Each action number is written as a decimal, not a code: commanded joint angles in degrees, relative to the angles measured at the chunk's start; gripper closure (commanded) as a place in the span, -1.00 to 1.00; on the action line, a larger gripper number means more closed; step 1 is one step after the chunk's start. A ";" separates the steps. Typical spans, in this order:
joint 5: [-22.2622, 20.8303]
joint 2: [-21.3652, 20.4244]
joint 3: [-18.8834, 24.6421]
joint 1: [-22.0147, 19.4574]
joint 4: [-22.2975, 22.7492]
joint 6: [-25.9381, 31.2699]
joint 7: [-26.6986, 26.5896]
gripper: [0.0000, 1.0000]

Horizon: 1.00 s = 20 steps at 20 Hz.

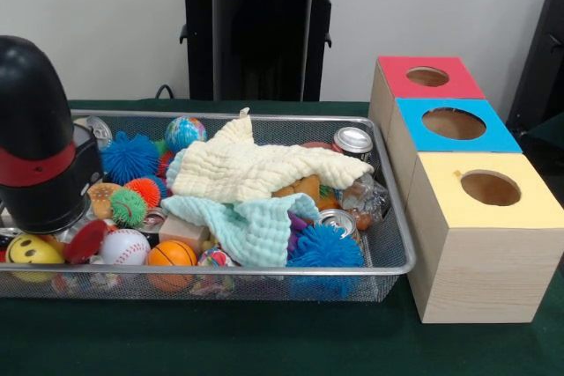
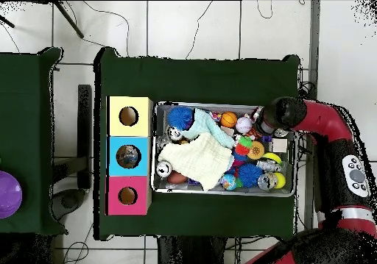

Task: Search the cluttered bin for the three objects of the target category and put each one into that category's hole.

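1. Nearest my front camera is the bin's [image 1: 264, 269] mesh wall, with an orange ball [image 1: 171, 254] and a baseball [image 1: 124, 246] pressed against it, just beside my arm [image 1: 40, 134]
2. My gripper is buried in the clutter under the arm's black end; I cannot tell how it stands, so I risk lifting with nothing held
3. Well away from the tool, two cloths [image 1: 251, 173] cover the middle of the bin, and I judge targets may hide beneath them
4. Three boxes [image 1: 476, 231] with holes sit beyond the bin's far end from my tool; a long carry could shed a loose ball
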 commanded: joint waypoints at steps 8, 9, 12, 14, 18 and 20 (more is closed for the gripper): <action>-7.65 16.76 -6.39 1.97 -4.15 -29.88 5.84 1.00; -7.33 16.66 -6.46 1.95 -3.94 -29.74 5.89 1.00; -6.60 16.20 -7.61 2.67 -3.29 -30.05 7.59 1.00; -5.82 15.98 -8.31 3.29 -3.04 -29.99 8.91 1.00; -4.00 15.50 -10.05 4.88 -2.41 -30.32 12.18 1.00; -3.56 15.19 -10.97 5.96 -2.28 -30.31 13.69 1.00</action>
